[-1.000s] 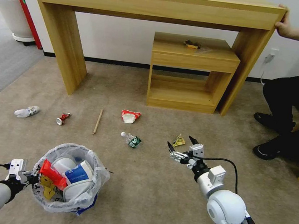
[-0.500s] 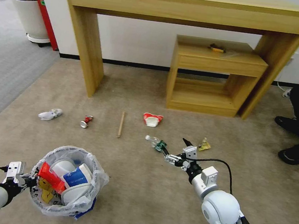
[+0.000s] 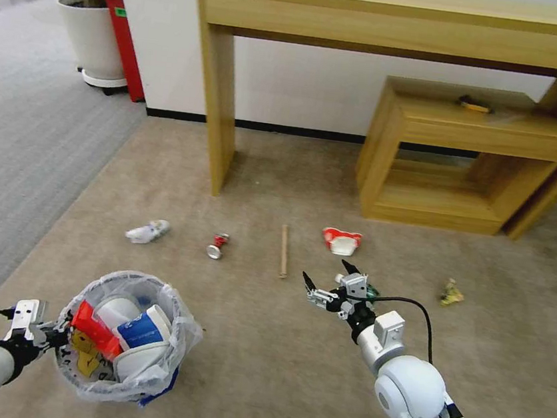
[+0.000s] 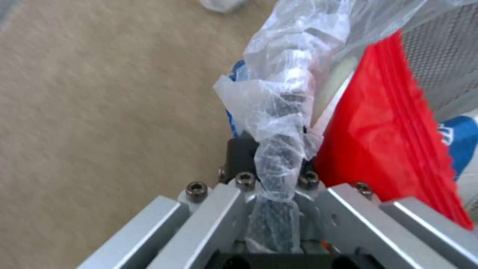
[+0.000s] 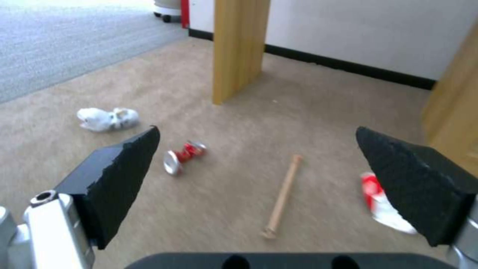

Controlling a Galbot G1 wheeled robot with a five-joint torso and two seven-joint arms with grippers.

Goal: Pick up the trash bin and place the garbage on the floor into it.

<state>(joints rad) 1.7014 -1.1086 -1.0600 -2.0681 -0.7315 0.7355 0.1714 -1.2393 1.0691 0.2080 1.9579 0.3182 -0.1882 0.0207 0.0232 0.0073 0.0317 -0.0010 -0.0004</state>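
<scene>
The trash bin (image 3: 138,381), lined with a crinkly white bag (image 4: 281,108), sits at the lower left of the head view, holding a red wrapper (image 4: 393,142), a blue-white pack (image 3: 141,329) and white pieces. My left gripper (image 3: 52,337) is shut on its left rim and the bag. On the carpet lie a crumpled white wrapper (image 3: 147,231), a crushed red can (image 3: 217,245), a wooden stick (image 3: 282,260), a red-white paper cup (image 3: 342,240) and a yellowish wrapper (image 3: 451,294). My right gripper (image 3: 326,273) hovers open and empty near the stick. It partly hides a green-labelled bottle (image 3: 372,291).
A long wooden console table (image 3: 408,16) stands against the wall, a low wooden table (image 3: 440,200) beneath its right half with a black-and-yellow tool (image 3: 475,105) on top. A white planter (image 3: 93,40) and tall red box (image 3: 125,37) are at the far left, beside grey carpet.
The head view has swung left, so tables and litter sit farther right in the picture and the planter shows more fully. Both arms keep their pose. The bottle is now behind the right gripper.
</scene>
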